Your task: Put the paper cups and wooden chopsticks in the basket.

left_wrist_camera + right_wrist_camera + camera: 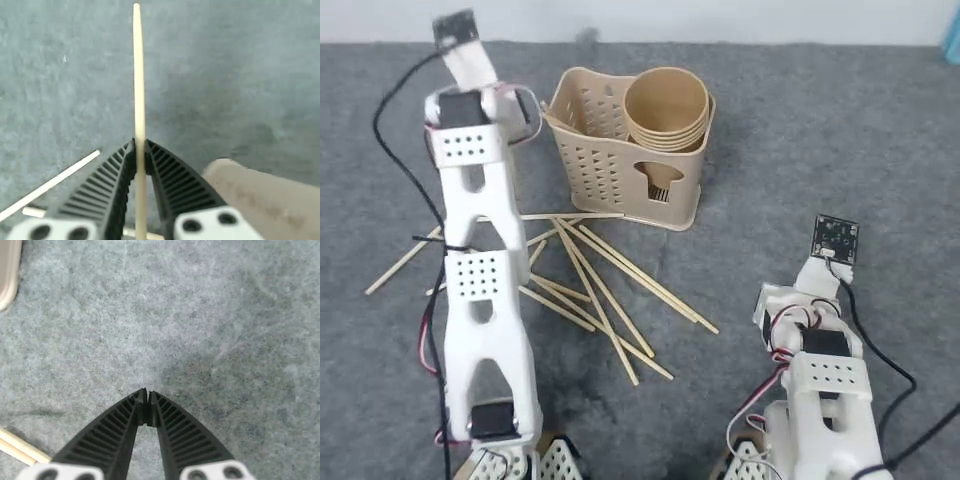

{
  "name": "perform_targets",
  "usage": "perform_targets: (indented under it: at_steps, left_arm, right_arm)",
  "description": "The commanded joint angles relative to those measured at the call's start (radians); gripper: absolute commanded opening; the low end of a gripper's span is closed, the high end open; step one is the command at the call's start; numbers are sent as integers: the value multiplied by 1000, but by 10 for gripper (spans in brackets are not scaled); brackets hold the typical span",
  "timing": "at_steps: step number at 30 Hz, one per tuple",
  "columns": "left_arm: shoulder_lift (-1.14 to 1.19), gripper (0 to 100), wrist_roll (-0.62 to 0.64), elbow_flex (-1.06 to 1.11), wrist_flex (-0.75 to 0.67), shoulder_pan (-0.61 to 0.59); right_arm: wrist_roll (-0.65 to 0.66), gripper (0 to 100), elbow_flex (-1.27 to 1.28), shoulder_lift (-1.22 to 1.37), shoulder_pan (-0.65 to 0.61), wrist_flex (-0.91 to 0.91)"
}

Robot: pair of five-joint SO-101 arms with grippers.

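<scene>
The mottled grey felt table cover (820, 130) runs light and dark in soft flecks. At upper centre, the beige slotted plastic basket (582, 160) shows rows of small dark cutouts across its walls. The stacked tan paper cups (666, 100) inside it are a plain, slightly deeper kraft brown. At centre left, the pale straw-coloured wooden chopsticks (610, 295) are unpatterned. The left arm (480, 275), at the left of the frame, and the right arm (827, 375), at lower right, are white plastic with grids of small round holes, black motors, and black and red cables. In the wrist views, the left gripper (140, 146) and right gripper (148, 392) have black fingers with fine crosswise ribbing. The single light-wood chopstick (138, 75) is creamy yellow.
</scene>
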Motion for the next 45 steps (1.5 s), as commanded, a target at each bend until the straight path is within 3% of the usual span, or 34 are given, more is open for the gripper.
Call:
perform_targets:
  at_steps: [1,10,20,29,38,45]
  left_arm:
    - [-193,11,11,-27,43,9]
    - [-532,10,6,58,49,-38]
    - [-1056,11,3,863,-20,-38]
    - [-1462,11,2,1532,-379,-64]
    - [-1912,12,5,2180,-936,-21]
    - [-2193,12,5,2494,-1356,72]
  right_arm:
    - [-6,9,-6,-27,5,-16]
    - [-6,9,-6,-27,5,-13]
    - [-6,9,-6,-27,5,-13]
    - [-8,9,-6,-27,5,-12]
    - [-8,9,-6,-27,5,-12]
    - [-8,9,-6,-27,5,-12]
